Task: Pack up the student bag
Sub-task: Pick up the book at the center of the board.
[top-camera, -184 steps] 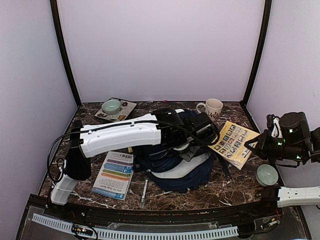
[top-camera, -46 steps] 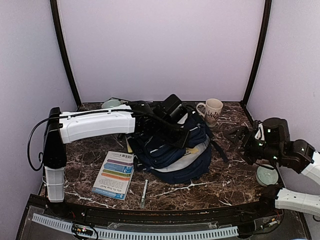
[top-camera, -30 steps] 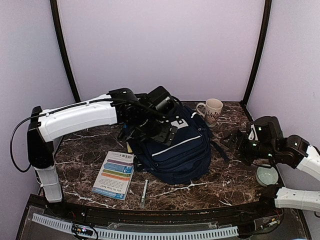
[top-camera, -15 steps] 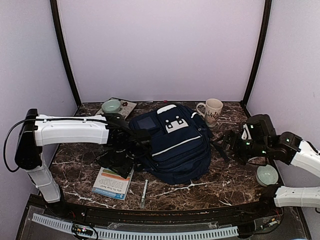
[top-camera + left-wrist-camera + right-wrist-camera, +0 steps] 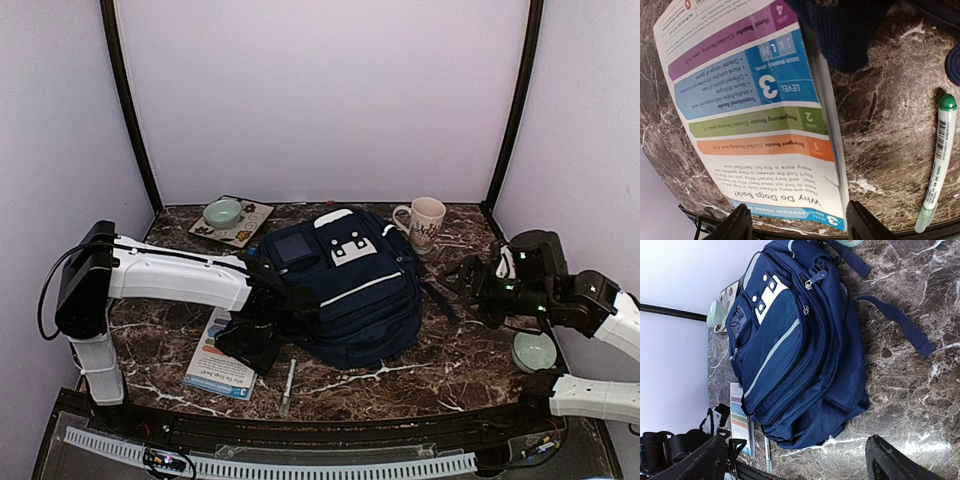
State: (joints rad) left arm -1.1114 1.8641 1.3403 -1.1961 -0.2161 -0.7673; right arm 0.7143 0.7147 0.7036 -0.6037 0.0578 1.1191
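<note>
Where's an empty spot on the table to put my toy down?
The biggest bare patch is front right, between the student bag, its loose strap and the green bowl. A smaller one lies behind, between the mug and the right gripper. Front left is crowded: book, pen and left gripper sit close beside it.

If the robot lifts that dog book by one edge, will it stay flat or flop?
Probably flop a bit: the book looks thin, a soft-cover reader with few pages. It likely weighs little. Its smooth cover could slip in the left gripper.
</note>
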